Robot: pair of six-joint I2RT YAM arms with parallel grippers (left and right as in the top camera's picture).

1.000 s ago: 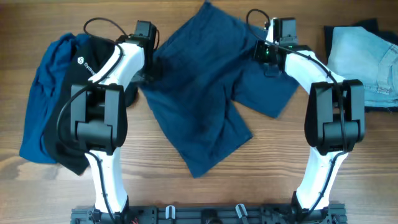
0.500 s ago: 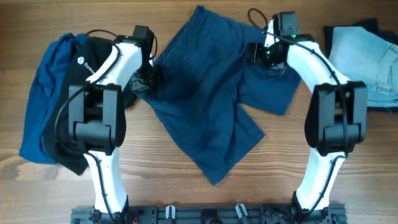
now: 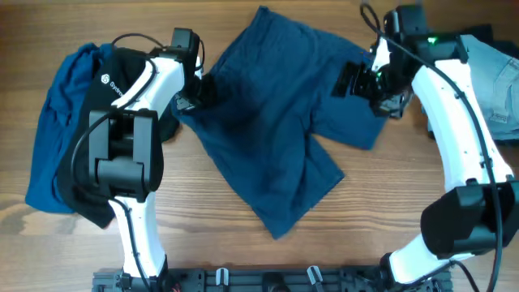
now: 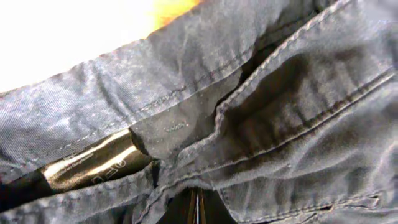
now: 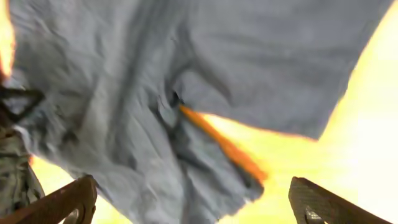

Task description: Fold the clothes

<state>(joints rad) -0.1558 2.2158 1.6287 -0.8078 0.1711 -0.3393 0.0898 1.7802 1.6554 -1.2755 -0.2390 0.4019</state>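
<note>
Left gripper (image 3: 199, 88) clamped on the left edge of the navy shorts (image 3: 276, 138), which lie spread mid-table; probably anchoring that side for a fold. Right gripper (image 3: 369, 85) wide, empty, above the shorts' right side, likely seeking a second hold. Count: one shorts, one black top (image 3: 96, 101), one royal-blue garment (image 3: 53, 138), one pale denim (image 3: 503, 81), one dark garment under the denim.

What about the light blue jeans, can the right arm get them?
Probably yes. The jeans lie uncovered just past the right gripper, which hangs open over the navy shorts, holding nothing.
</note>
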